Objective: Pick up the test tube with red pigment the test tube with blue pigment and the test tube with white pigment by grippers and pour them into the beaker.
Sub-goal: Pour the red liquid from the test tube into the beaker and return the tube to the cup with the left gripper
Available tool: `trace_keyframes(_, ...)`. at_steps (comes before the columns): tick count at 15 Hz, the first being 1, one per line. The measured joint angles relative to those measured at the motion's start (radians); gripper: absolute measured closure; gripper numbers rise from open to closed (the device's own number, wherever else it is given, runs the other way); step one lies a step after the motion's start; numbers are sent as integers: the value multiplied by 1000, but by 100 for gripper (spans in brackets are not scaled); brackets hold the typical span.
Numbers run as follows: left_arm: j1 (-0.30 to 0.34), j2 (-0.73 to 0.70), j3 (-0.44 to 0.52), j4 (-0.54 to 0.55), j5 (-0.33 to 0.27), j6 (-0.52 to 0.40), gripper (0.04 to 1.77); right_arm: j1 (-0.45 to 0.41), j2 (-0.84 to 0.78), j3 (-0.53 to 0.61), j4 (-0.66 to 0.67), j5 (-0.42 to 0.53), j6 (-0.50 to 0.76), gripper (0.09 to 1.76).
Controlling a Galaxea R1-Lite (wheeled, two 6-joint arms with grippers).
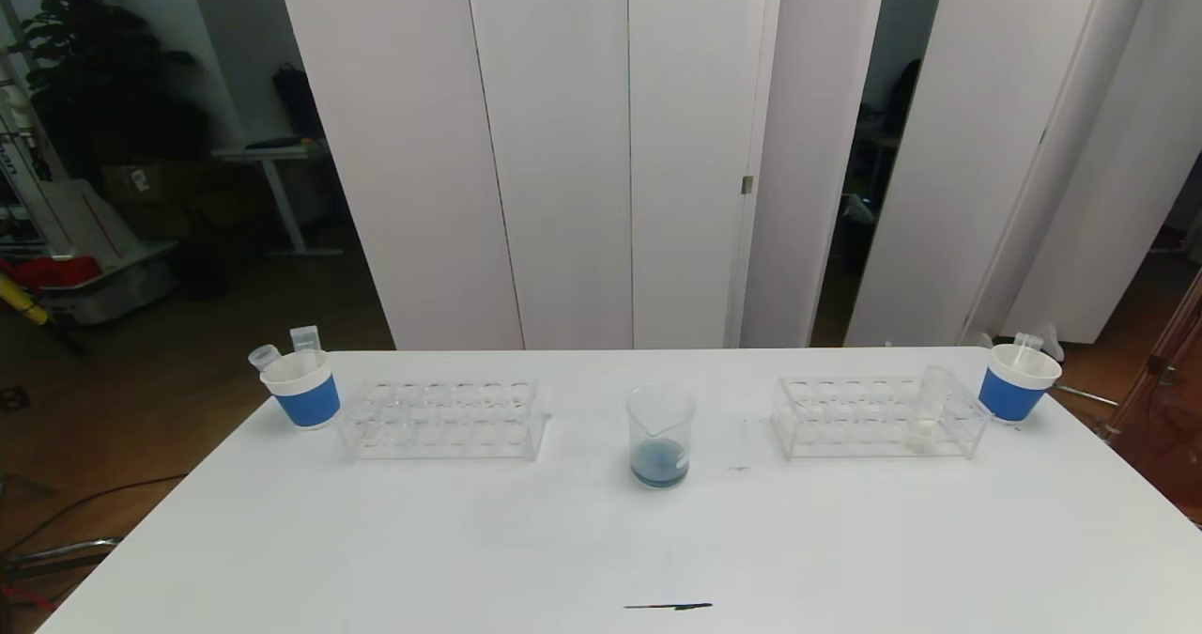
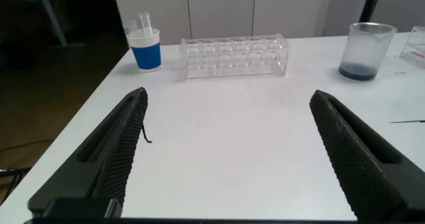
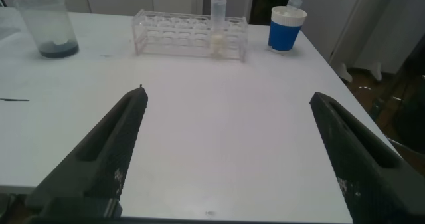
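Observation:
The clear glass beaker (image 1: 660, 434) stands at the table's middle with dark blue-grey liquid in its bottom; it also shows in the left wrist view (image 2: 366, 50) and the right wrist view (image 3: 47, 26). The test tube with white pigment (image 1: 928, 410) stands upright in the right clear rack (image 1: 878, 418), seen too in the right wrist view (image 3: 218, 32). No tube with blue or red pigment shows. My left gripper (image 2: 229, 101) and right gripper (image 3: 227, 98) are open and empty, held back over the table's near part, out of the head view.
An empty clear rack (image 1: 441, 418) stands at the left. A blue-banded paper cup (image 1: 303, 388) at the far left holds two clear tubes. Another such cup (image 1: 1016, 382) at the far right holds one. A dark streak (image 1: 669, 606) marks the table's front edge.

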State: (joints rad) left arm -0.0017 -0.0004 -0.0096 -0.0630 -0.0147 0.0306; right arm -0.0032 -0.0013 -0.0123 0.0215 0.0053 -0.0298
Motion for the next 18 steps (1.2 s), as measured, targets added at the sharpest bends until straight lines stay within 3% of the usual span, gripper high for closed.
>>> trace_keyframes(2,0,-2,8,59,3,-3,7,0,0,0,0,0,0,10)
trace_keyframes(18,0,-3,10,66,3,-3,7,0,0,0,-2,9,-4,10)
